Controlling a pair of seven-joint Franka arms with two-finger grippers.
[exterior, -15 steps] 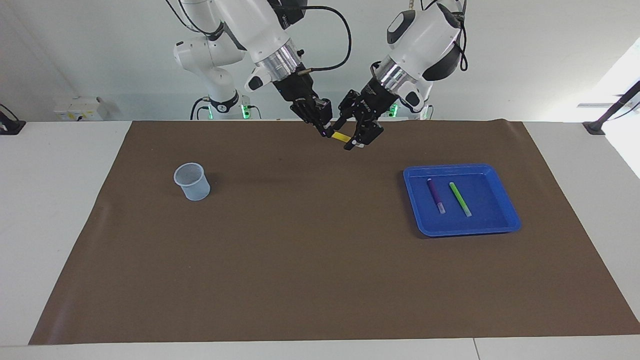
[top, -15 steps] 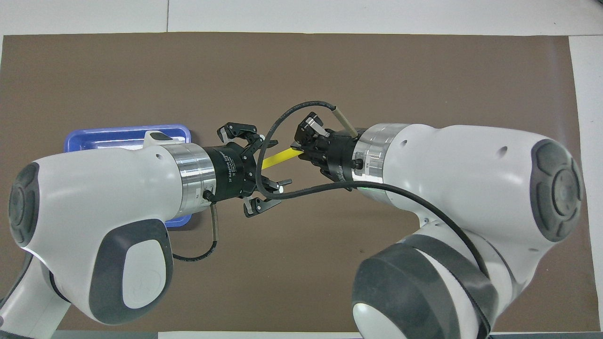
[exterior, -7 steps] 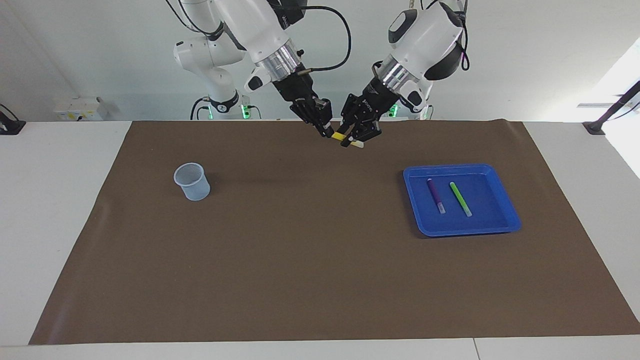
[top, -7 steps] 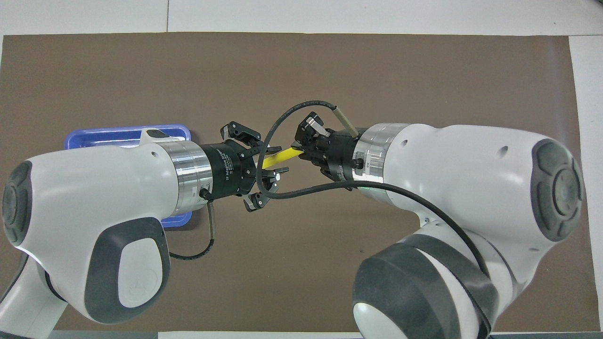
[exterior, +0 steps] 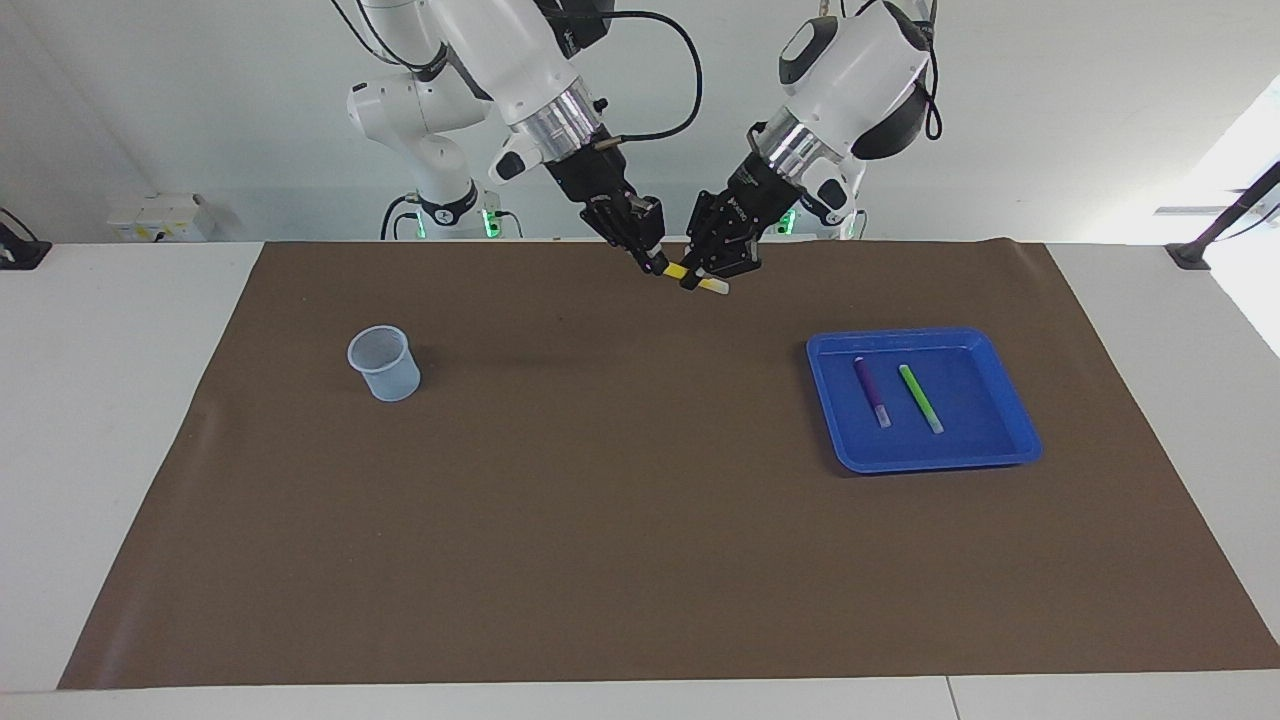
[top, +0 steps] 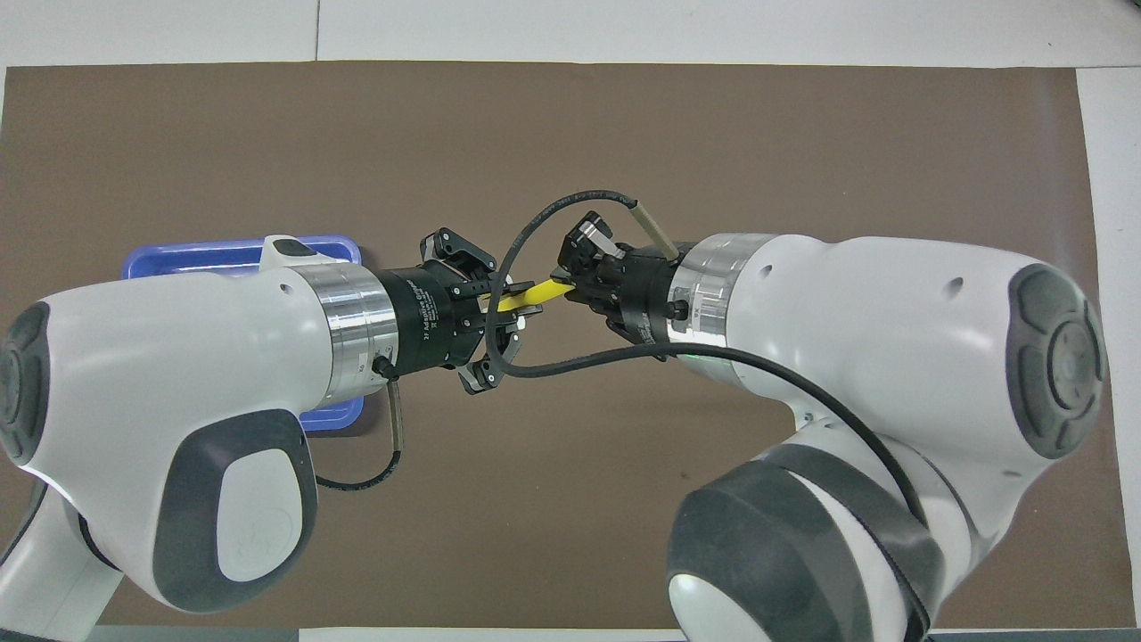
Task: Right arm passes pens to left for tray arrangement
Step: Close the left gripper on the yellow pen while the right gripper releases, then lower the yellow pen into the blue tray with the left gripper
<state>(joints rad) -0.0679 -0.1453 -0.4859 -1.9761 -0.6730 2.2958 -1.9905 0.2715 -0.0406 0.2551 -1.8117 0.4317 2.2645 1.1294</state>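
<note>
So the big change here: the left claw [exterior: 705,277] has just snapped shut on the yellow pen [exterior: 680,271], where a second ago it was hanging wide open around it. The right claw [exterior: 655,262] hasn't let go, it's clamped on the other end, so right now both claws are pinching the same pen up in the air over the brown mat [exterior: 620,520], above the middle of the table [exterior: 120,420], roughly midway between the two arms. In the overhead view you only see a short yellow stretch between the two sets of fingers. That's basically the handover at its tipping point: I'd say the next thing needed is the right claw opening so the left arm can carry the pen off. If it pulls away before the release, the pen could twist or pop out. The purple pen [exterior: 872,391] and green pen [exterior: 920,398] already lie side by side, not touching, in the blue tray [exterior: 1010,440] toward the left arm's end, so this looks like the last one. The little translucent cup [exterior: 383,363] toward the right arm's end looks empty.
</note>
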